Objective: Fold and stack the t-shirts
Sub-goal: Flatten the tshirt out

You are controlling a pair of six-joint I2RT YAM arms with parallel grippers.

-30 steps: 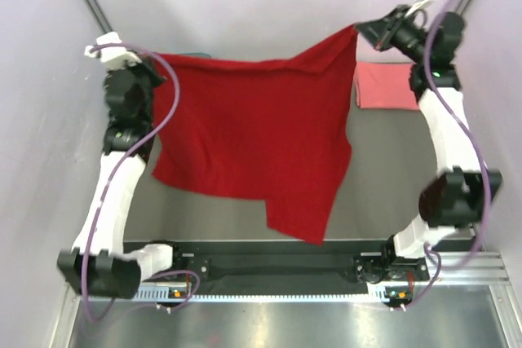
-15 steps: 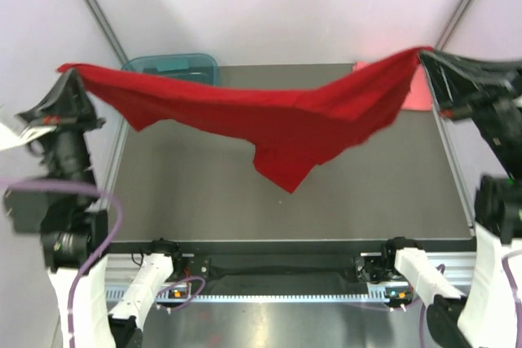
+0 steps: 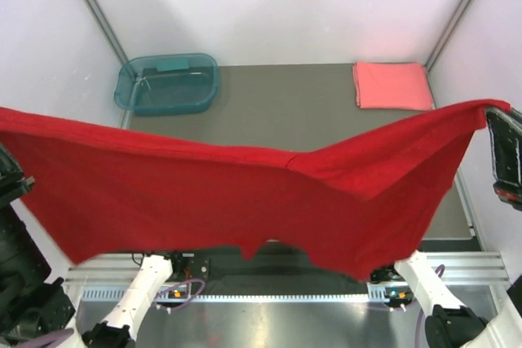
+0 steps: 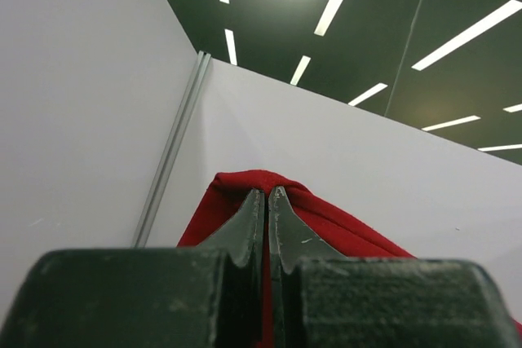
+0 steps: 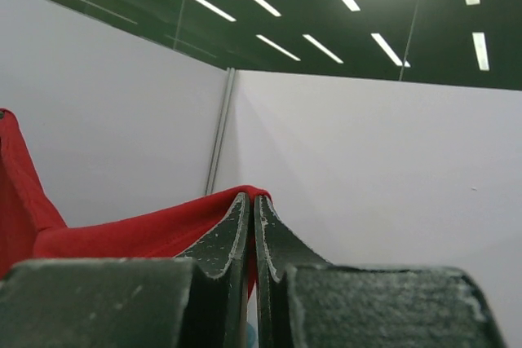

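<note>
Nearest me, my left gripper (image 4: 267, 193) has its jaws pressed together on a bunched corner of the red t-shirt (image 3: 245, 193), out at 9 o'clock. My right gripper (image 5: 249, 199) pinches the opposite corner the same way at 3 o'clock. The shirt hangs in the air between them as a wide sheet, sagging in the middle, above the near edge of the table (image 3: 285, 112).

I judge this to be the spreading step, with no fold made yet. Next I should lower both arms together and keep the cloth taut, so that it lands flat on the bare middle of the table.

Beyond it, at 1 o'clock, the coral-pink t-shirt (image 3: 392, 85) lies as a neat folded rectangle. A teal tub (image 3: 167, 85) sits at 11 o'clock.

The shirt hides the near strip of the table. My left gripper is cut off at the edge overhead, and I cannot tell which corners I hold. My wrist cameras show my closed jaws pinching the red shirt, with walls and ceiling behind.
</note>
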